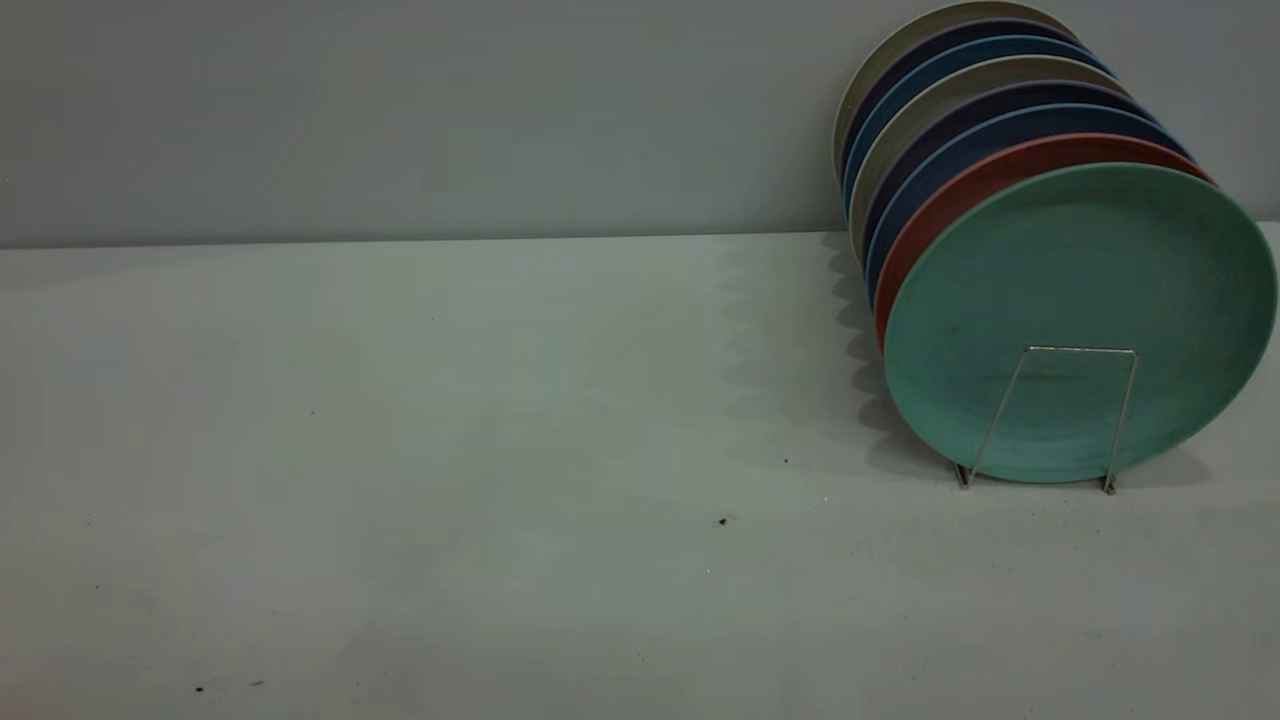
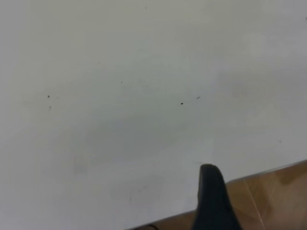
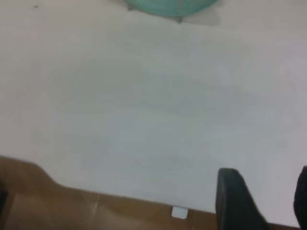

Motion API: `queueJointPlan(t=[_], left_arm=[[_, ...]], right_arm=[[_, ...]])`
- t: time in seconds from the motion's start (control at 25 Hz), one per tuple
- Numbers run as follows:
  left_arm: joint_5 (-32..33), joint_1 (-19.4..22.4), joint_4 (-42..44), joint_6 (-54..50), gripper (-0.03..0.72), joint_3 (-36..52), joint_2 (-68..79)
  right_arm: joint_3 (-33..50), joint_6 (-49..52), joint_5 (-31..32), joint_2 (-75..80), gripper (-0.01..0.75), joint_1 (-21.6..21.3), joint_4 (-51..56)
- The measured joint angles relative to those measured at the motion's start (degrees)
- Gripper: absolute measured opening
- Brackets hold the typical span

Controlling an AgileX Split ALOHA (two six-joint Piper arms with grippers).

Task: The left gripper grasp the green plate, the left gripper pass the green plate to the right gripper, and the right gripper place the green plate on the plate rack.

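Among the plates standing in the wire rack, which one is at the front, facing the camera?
The round matte teal-green plastic plate. Its whole face shows, just behind the front loop of the thin silver wire rack; of the salmon-red, blue and beige plates behind it, only rims show.

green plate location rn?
Exterior view, right side: the green plate stands upright at the front of the plate rack, just ahead of the red plate.

Eight plates are standing in one wire rack [image 1: 1050, 415]: one green plate [image 1: 1080, 300], one red [image 1: 985, 180], four blue or purple, two beige.
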Motion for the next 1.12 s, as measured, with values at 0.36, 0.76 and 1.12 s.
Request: queueJointPlan(t=[0.36,0.76,1.12], left_arm=[[-0.05,0.0,0.0,0.0,0.518,0.0,0.0],[-0.05,0.18,0.0,0.0,0.518,0.0,-0.12],[-0.11,11.06,-0.08,0.01,0.518,0.0,-3.38]], right_arm=[[0.0,0.81,0.0,0.0,0.316,0.0,-0.53],[0.0,0.81,0.0,-0.01,0.317,0.0,-0.53],[0.0,0.85,0.0,-7.91,0.317,-4.93,-0.48]])
